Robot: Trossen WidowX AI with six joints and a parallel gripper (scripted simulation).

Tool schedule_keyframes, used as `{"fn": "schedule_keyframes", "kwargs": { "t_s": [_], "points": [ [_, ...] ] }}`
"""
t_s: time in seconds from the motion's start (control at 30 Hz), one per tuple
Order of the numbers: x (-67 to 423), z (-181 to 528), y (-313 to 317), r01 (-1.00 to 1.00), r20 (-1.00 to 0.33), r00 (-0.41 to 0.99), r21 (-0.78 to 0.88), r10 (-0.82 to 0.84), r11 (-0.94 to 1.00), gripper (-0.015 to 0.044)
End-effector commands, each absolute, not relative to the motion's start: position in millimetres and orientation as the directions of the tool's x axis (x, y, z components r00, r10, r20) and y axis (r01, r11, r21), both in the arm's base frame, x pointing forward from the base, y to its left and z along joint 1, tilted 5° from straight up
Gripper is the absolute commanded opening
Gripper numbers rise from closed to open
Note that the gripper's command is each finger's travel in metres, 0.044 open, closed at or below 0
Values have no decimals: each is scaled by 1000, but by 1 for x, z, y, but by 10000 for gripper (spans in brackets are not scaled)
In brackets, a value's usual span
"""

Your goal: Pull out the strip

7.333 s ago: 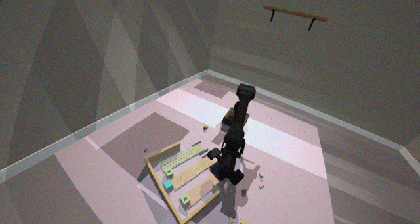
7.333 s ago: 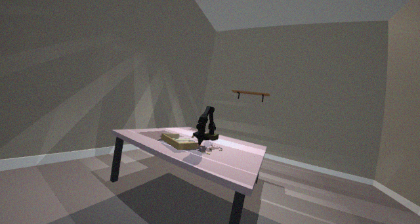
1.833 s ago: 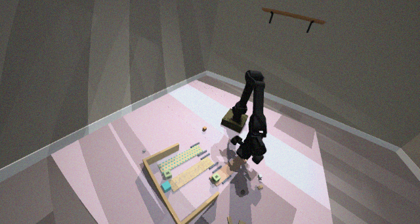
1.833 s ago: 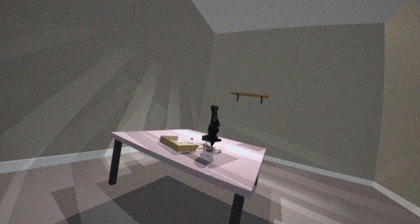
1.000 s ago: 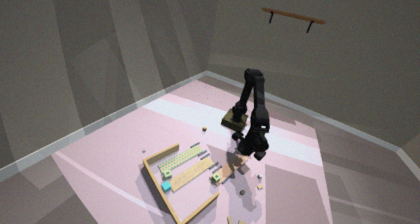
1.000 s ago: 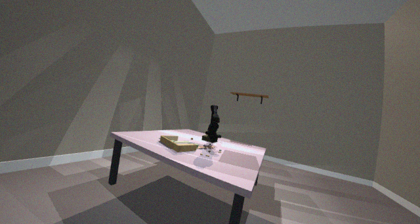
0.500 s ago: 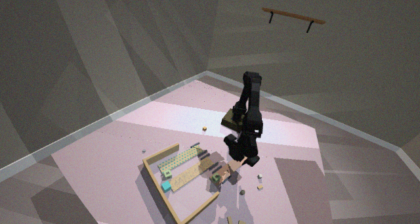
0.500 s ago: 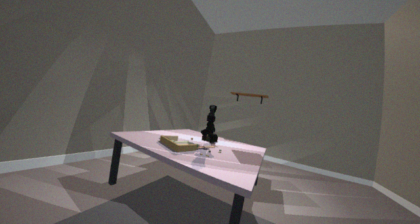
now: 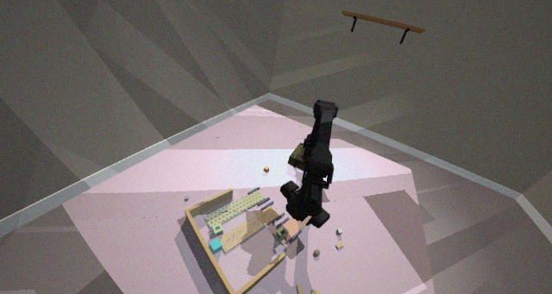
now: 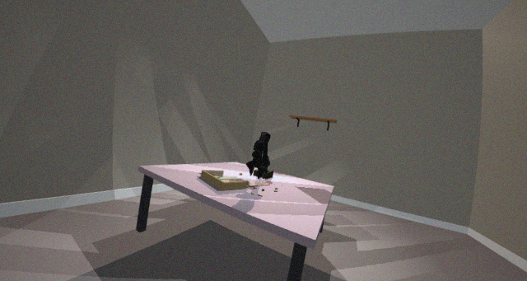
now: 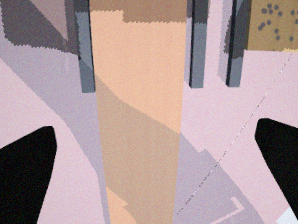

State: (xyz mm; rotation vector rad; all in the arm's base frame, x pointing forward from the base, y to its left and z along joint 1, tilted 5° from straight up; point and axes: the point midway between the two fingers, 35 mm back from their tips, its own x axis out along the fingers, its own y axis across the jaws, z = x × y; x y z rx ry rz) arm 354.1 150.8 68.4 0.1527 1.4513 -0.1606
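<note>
My gripper [image 9: 304, 208] [image 11: 160, 132] is open and empty, its fingers wide on either side of the outer part of the peach strip [image 9: 294, 228] [image 11: 137, 75]. A green cube [image 9: 281, 233] with a mark on top sits on that strip, in shadow. Another green cube [image 9: 216, 228] with a pale square mark is at the far end of the dotted strip [image 9: 236, 209]. A teal cube [image 9: 216, 245] is at the far end of the speckled tan strip [image 9: 250, 230] [image 11: 272, 27]. What the marks show is too small to read. No cube shows in the wrist view.
Low wooden walls [image 9: 210, 252] [image 10: 235, 186] stand around the strips' far ends and sides. Short grey rails [image 11: 198, 55] [image 11: 234, 60] flank the strips at their near ends. Small loose bits, such as a grey pebble [image 9: 316, 253] and a tan block [image 9: 339, 246], lie on the pink table [image 10: 284, 211].
</note>
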Motion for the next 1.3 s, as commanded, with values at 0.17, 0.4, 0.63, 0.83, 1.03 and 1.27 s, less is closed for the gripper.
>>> {"fn": "schedule_keyframes", "kwargs": {
  "t_s": [0.17, 0.4, 0.63, 0.83, 1.03, 1.27],
  "points": [
    [388, 76, 145, 198, -994, 113, 9, -14, 980, 440],
    [417, 83, 141, 198, -993, 115, 9, -14, 980, 440],
    [430, 83, 140, 198, -993, 116, 9, -14, 980, 361],
    [432, 73, 140, 198, -993, 117, 9, -14, 980, 250],
    [433, 64, 140, 198, -993, 117, 9, -14, 980, 250],
    [435, 52, 140, 198, -993, 117, 9, -14, 980, 250]
  ]
}}
